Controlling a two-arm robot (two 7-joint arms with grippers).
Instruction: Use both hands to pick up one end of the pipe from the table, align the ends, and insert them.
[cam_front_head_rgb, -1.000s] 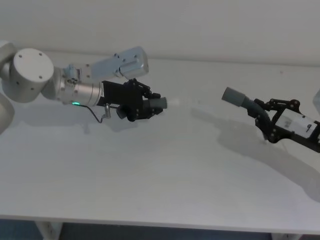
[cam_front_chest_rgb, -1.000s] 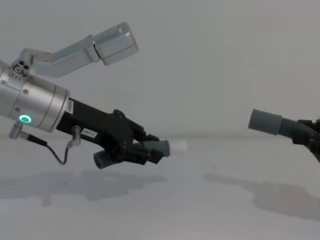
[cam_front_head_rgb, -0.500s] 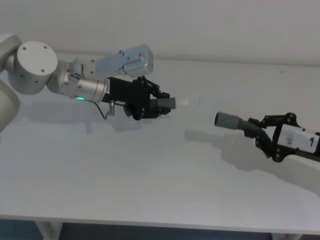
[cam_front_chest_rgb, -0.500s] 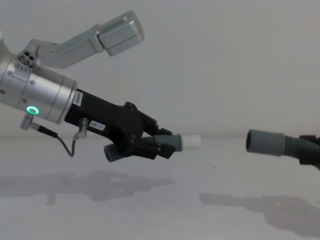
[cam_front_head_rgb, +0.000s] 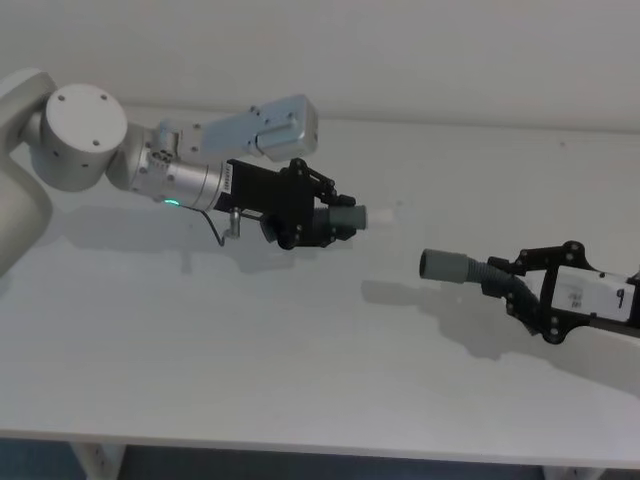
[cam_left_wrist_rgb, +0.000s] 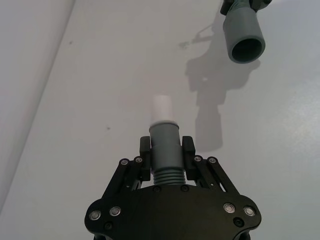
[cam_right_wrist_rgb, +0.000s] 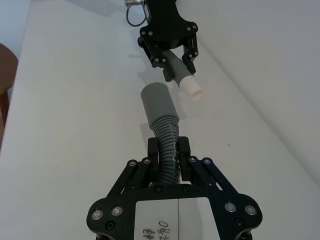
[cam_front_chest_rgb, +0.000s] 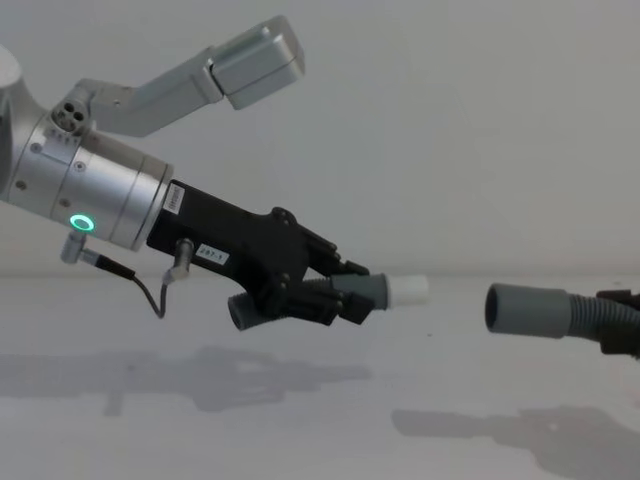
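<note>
Left gripper (cam_front_head_rgb: 331, 215) — at 10 o'clock on the table (cam_front_head_rgb: 250, 350), raised off it — has its fingers pinched on the first hose piece (cam_left_wrist_rgb: 165, 147). Its white tip (cam_front_head_rgb: 378, 214) points to 3 o'clock. Right gripper (cam_front_head_rgb: 509, 283), at 4 o'clock, clamps the second hose piece (cam_right_wrist_rgb: 167, 132). Its socket cuff (cam_front_head_rgb: 446, 266) faces 9 o'clock. The ends are apart — the cuff lies at 4 o'clock from the tip.

Above the matte white-grey table (cam_front_head_rgb: 250, 350), the black plastic left gripper (cam_front_head_rgb: 325, 213) has a green ring light (cam_front_chest_rgb: 80, 222) on its silver wrist (cam_front_chest_rgb: 105, 190) and grips the white-tipped dark-grey ribbed hose piece (cam_left_wrist_rgb: 165, 142). The black right gripper (cam_right_wrist_rgb: 168, 150) (white label (cam_right_wrist_rgb: 175, 220) behind) grips the grey-cuffed dark-grey ribbed hose piece (cam_right_wrist_rgb: 165, 129).
</note>
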